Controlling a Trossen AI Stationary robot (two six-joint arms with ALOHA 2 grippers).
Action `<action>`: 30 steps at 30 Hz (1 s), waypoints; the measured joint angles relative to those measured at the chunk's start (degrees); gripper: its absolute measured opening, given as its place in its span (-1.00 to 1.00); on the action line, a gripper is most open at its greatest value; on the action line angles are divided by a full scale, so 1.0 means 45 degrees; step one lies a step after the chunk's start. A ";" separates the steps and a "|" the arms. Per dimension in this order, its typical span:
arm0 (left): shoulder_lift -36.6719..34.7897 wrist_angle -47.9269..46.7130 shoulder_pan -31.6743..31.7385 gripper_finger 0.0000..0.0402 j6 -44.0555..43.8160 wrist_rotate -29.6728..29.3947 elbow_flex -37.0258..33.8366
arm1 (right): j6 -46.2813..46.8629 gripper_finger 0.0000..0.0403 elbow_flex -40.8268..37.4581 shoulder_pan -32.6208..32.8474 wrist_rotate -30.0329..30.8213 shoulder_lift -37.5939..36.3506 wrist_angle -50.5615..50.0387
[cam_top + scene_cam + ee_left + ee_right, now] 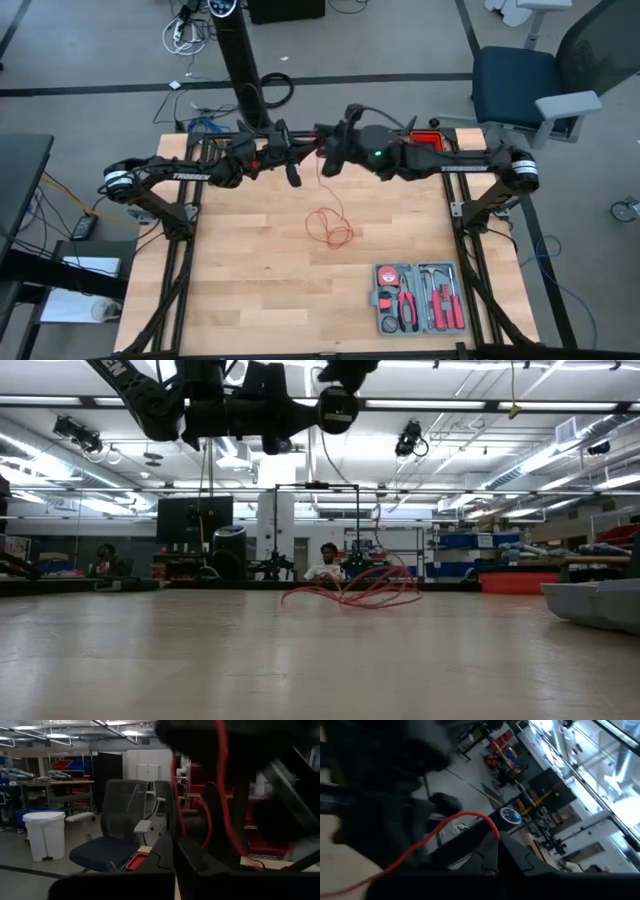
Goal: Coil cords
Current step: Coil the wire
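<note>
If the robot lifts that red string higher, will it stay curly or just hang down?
Probably it just hangs: the red cord looks thread-thin and already droops limply from the raised end effectors down to its loose loops on the table. It likely weighs almost nothing, so the loops would drag and unravel easily.

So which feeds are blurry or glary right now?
Left wrist view: near black arm parts and the red cord are out of focus. Right wrist view: smeared, bright glare top right. Low view: ceiling lights flare behind the dark arms. High view: even light, cord loops sharp.

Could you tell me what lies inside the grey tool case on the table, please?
The open case holds red-handled tools and pliers. Anything beneath them is hidden.
</note>
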 joint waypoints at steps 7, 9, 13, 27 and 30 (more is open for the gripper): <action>0.0005 -0.0292 0.0063 -1.00 0.0178 -0.0013 0.0003 | 0.1327 -1.00 0.0010 0.0014 -0.0136 -0.1542 -0.2236; 0.0005 -0.0354 0.0058 -1.00 0.0178 -0.0012 0.0003 | 0.1761 -1.00 0.0008 0.0013 -0.0461 -0.1868 -0.3010; 0.0005 -0.0300 0.0063 -1.00 0.0165 0.0138 0.0003 | 0.1997 -1.00 0.0010 -0.0030 -0.0898 -0.2269 -0.4707; 0.0005 -0.0100 0.0063 -1.00 -0.0917 -0.0107 0.0023 | 0.3917 -0.98 -0.1603 -0.0924 -0.2770 -0.2096 -0.6900; 0.0010 -0.0301 0.0063 -1.00 -0.0924 -0.0305 0.0018 | 0.3982 -0.90 -0.2717 -0.1229 -0.3436 -0.2151 -0.5544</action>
